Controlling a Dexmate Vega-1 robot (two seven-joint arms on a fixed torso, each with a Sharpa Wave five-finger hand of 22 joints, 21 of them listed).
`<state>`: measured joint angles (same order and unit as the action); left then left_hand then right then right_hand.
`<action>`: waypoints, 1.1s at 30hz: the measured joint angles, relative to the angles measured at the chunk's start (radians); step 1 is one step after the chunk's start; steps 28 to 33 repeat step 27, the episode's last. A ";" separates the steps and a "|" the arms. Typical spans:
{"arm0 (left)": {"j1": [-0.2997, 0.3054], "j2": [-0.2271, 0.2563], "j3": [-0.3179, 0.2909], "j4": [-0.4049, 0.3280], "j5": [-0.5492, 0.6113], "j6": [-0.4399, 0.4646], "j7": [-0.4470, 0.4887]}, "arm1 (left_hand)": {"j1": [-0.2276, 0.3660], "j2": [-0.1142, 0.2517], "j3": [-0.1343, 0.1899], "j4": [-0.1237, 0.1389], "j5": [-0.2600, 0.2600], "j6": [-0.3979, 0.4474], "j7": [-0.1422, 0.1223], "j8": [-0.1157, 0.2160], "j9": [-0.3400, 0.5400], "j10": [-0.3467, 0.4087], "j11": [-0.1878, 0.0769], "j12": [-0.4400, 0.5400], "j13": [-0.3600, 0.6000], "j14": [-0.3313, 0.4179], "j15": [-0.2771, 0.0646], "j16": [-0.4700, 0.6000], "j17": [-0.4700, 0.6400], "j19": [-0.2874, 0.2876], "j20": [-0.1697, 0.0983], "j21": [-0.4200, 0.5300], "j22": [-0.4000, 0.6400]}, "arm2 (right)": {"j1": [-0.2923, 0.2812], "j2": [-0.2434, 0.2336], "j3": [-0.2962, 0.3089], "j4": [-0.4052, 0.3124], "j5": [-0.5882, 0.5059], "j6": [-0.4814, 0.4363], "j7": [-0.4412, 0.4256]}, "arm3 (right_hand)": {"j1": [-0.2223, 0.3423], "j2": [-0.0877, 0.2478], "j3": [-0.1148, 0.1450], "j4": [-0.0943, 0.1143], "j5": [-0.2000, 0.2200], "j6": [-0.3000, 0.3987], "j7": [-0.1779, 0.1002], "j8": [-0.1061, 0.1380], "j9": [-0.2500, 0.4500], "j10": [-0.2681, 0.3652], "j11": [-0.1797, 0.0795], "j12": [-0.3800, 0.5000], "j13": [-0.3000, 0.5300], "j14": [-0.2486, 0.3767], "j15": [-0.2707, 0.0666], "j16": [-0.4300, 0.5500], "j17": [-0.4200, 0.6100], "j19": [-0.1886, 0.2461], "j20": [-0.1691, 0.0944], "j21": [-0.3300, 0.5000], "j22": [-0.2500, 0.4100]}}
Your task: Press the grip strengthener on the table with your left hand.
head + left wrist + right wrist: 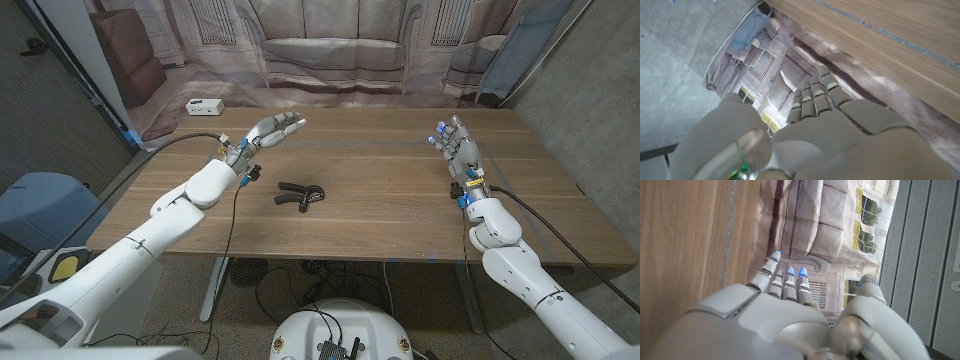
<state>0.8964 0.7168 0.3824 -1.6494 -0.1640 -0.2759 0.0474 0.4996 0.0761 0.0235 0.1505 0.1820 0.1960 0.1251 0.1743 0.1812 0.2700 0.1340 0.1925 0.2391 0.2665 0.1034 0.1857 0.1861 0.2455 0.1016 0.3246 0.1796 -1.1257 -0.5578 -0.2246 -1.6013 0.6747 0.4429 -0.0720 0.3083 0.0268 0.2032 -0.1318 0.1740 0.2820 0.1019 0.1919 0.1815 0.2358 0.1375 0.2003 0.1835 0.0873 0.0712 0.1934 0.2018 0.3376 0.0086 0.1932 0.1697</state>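
**Strengthener lies inboard of your left hand, toward the near edge**

Head view: your left hand [262, 133] is held over the table's far-left part, fingers extended and apart, holding nothing. The grip strengthener [298, 194] lies on the wooden table [380, 215] near the middle, a dark V-shaped thing with its handles spread. From the left hand it sits toward the robot and a little toward the table's centre, near but not touching. Its long axis runs roughly across the table, left to right, slightly slanted (the exact way the handles open is hard to read at this size). Your right hand [456, 145] stands well apart on the far-right side, fingers straight and together-ish, holding nothing. The left hand is plainly the nearer of the two, which suits the task. The move I'd judge you need is to draw the left hand back toward the robot and down onto the handles.

Left wrist view: you see the palm of the left hand [830, 135] with its fingers [812, 97] reaching out straight, nothing between them. The table's edge runs past, and the printed backdrop lies beyond.

Right wrist view: the right hand [780, 315] shows its palm, fingers extended, empty, beside the table surface [690, 240].
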 measured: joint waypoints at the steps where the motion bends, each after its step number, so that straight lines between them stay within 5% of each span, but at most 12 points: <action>1: 0.001 -0.013 -0.003 0.018 -0.030 -0.017 -0.005 | -0.003 -0.002 -0.003 0.000 0.000 -0.001 -0.001 0.000 0.000 -0.007 -0.001 0.000 -0.002 -0.012 -0.002 -0.001 0.000 -0.014 0.000 -0.008 0.000 | 0.003 -0.002 -0.002 0.001 0.001 -0.002 0.003 | 0.000 0.000 0.000 0.000 0.000 0.000 0.000 0.000 0.000 0.000 0.000 0.000 0.000 0.000 0.000 0.000 0.000 0.000 0.000 0.000 0.000; 14: -0.024 -0.114 -0.021 0.167 -0.292 -0.114 -0.089 | -0.034 -0.005 -0.015 -0.004 0.008 -0.029 -0.007 0.000 0.000 -0.043 -0.009 -0.004 -0.016 -0.055 -0.005 -0.005 0.000 -0.057 0.001 -0.036 0.000 | 0.033 -0.017 -0.024 0.010 -0.001 -0.032 0.031 | -0.018 -0.010 -0.009 0.008 0.000 -0.017 0.000 -0.004 0.000 0.000 0.000 0.000 0.000 0.000 0.000 0.000 0.003 0.000 0.000 0.000 0.000; 19: -0.038 -0.127 -0.021 0.199 -0.331 -0.120 -0.107 | -0.034 -0.005 -0.015 -0.004 0.008 -0.034 -0.002 0.000 0.000 -0.043 -0.009 -0.005 -0.016 -0.055 -0.005 -0.005 0.000 -0.057 0.001 -0.042 0.000 | 0.048 -0.025 -0.034 0.013 -0.004 -0.048 0.044 | -0.019 -0.011 -0.010 0.009 0.000 0.040 0.007 0.016 0.003 0.004 0.004 0.000 0.000 0.000 0.000 0.008 0.005 0.000 0.000 0.000 0.000; 33: -0.048 -0.138 -0.020 0.234 -0.360 -0.124 -0.112 | -0.034 -0.005 -0.019 -0.008 0.008 -0.034 -0.002 0.000 0.000 -0.049 -0.015 -0.005 -0.016 -0.058 -0.002 -0.005 0.000 -0.057 0.001 -0.042 0.000 | 0.070 -0.033 -0.049 0.027 -0.005 -0.071 0.062 | -0.019 -0.011 -0.010 0.009 0.000 0.009 -0.006 0.000 0.003 0.004 0.004 0.000 0.000 0.000 0.000 0.008 0.002 0.000 0.000 0.000 0.000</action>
